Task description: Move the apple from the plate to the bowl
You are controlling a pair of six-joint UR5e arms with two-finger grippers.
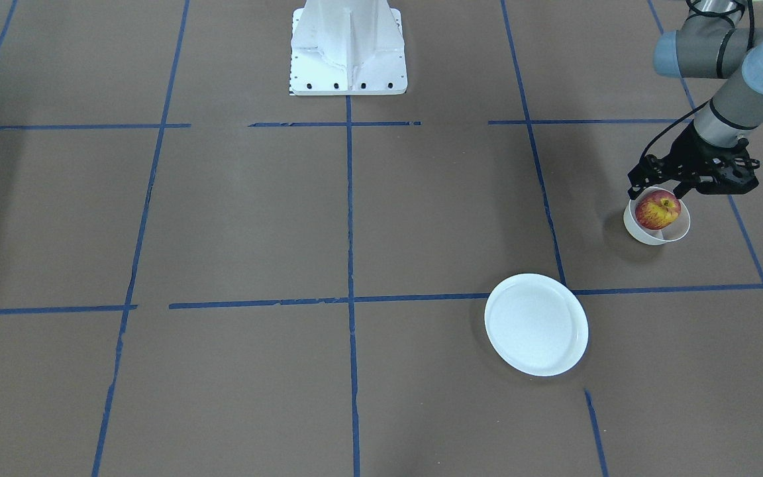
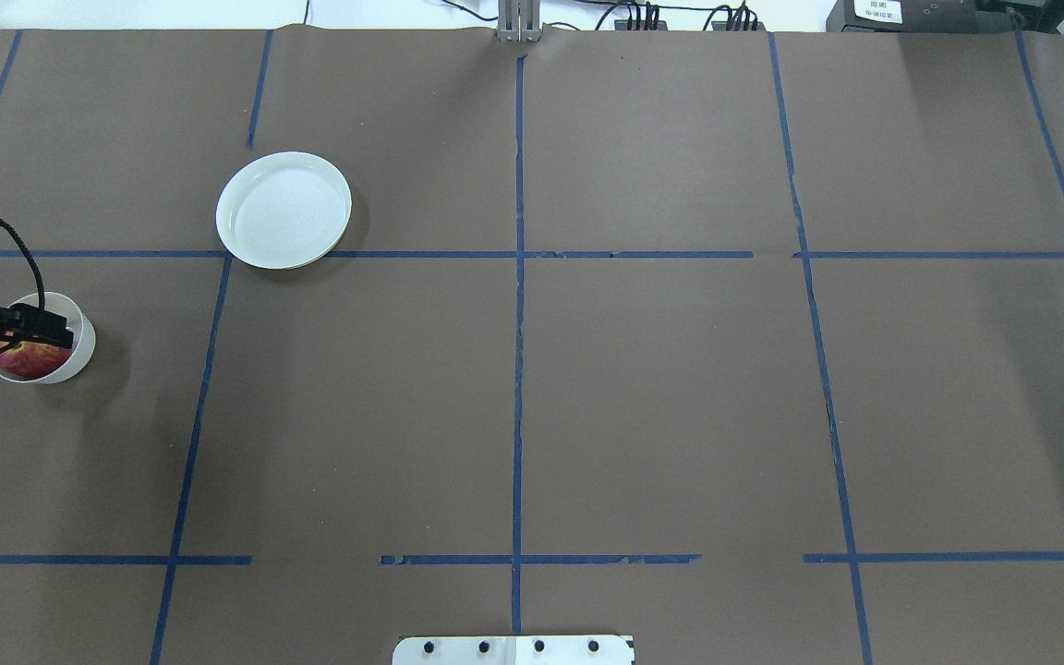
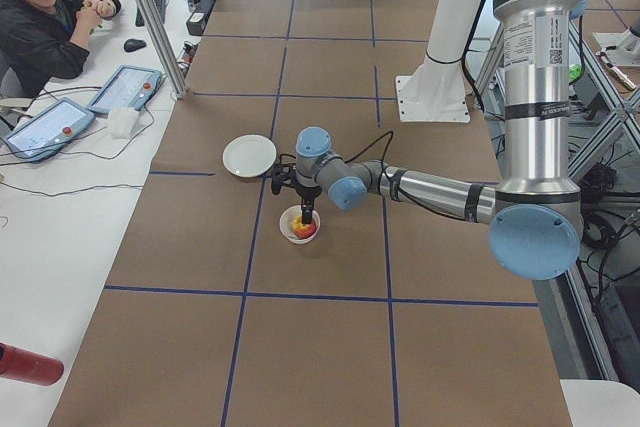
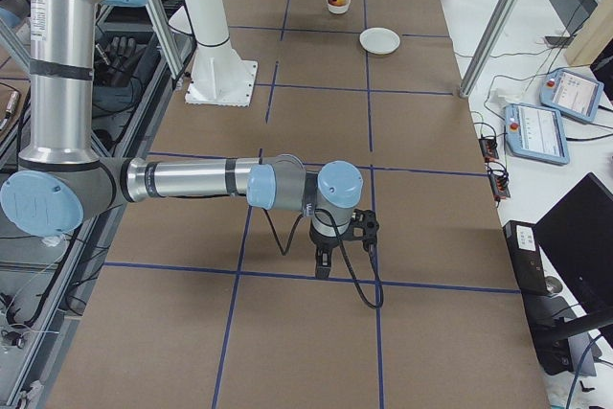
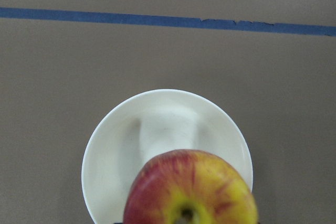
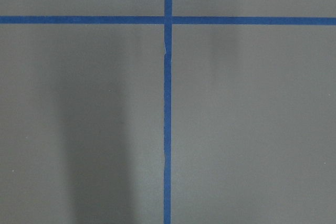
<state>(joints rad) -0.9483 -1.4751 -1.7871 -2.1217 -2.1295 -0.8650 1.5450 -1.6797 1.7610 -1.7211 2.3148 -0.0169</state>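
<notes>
The red and yellow apple (image 1: 658, 210) sits in the mouth of the small white bowl (image 1: 646, 235), its top above the rim. My left gripper (image 1: 658, 193) stands over the bowl with its fingers on either side of the apple, and is wide open. In the left wrist view the apple (image 5: 191, 190) is close at the bottom, over the bowl (image 5: 121, 145). The white plate (image 1: 536, 324) lies empty, apart from the bowl. My right gripper (image 4: 323, 265) points down over bare table, and it is wide open.
The robot's white base (image 1: 348, 53) stands at the table's near middle edge. Blue tape lines (image 2: 518, 369) cross the brown table. An operator (image 3: 45, 17) sits beside tablets at the far side. A red can (image 3: 30, 365) lies off the table's end.
</notes>
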